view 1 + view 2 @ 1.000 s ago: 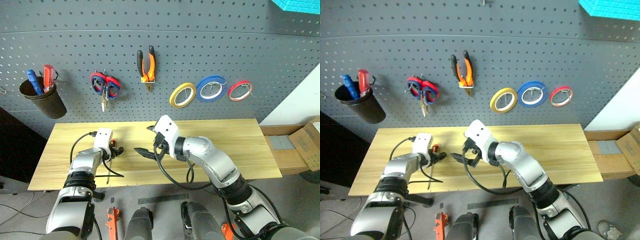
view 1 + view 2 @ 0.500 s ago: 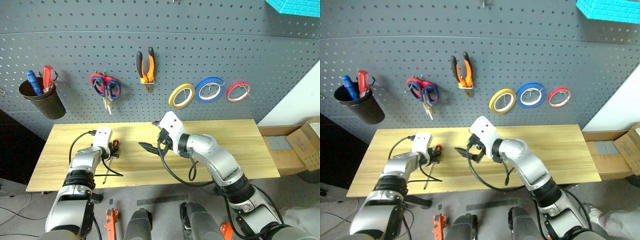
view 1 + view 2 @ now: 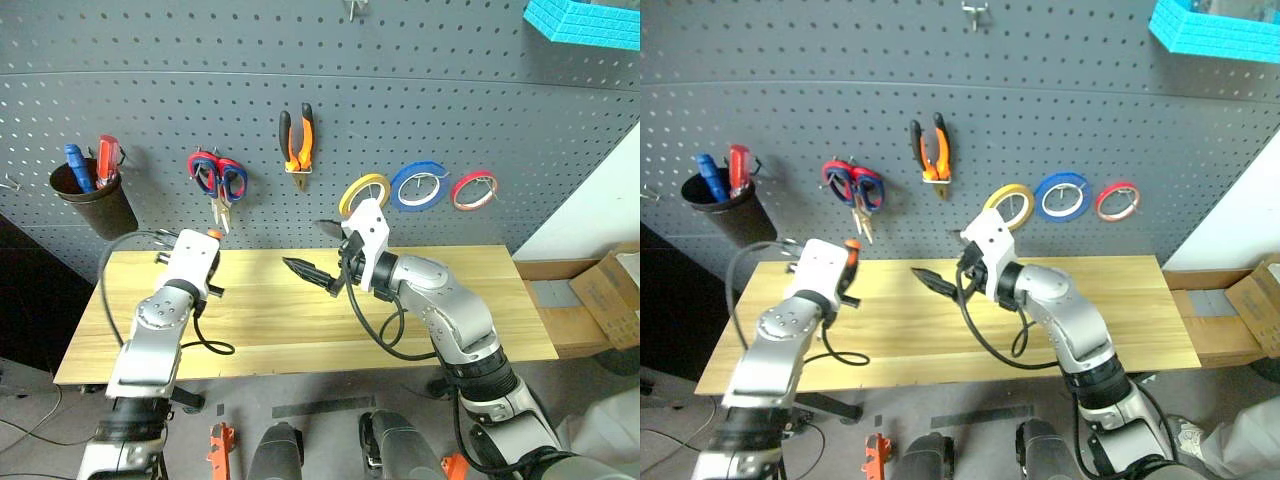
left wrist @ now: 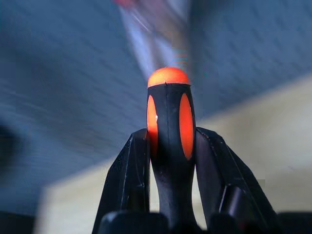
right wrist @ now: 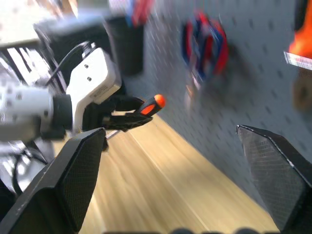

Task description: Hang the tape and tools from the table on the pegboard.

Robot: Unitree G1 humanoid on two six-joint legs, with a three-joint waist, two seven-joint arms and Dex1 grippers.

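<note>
The left gripper (image 4: 168, 146) is clamped on the small screwdriver (image 4: 168, 122) by its orange-and-black handle, held up above the table (image 3: 270, 320) in front of the pegboard (image 3: 400, 90). The right gripper (image 3: 318, 250) hangs over the middle of the table with its two black fingers (image 5: 73, 180) spread wide apart and nothing between them.

On the pegboard, a dark cup (image 3: 95, 205) hangs at the left — in it stand a blue screwdriver (image 3: 78, 165) and a red screwdriver (image 3: 105, 158), handles up. Beside it hang the scissors (image 3: 215, 180), a single pair with red-and-blue handles, then the orange-and-black pliers (image 3: 298, 140). Further right — three rolls in a row: a yellow roll (image 3: 365, 192), the blue tape (image 3: 420, 185) and a thin red roll (image 3: 474, 188). A turquoise basket (image 3: 585, 22) sits at the upper right; its contents cannot be seen.
</note>
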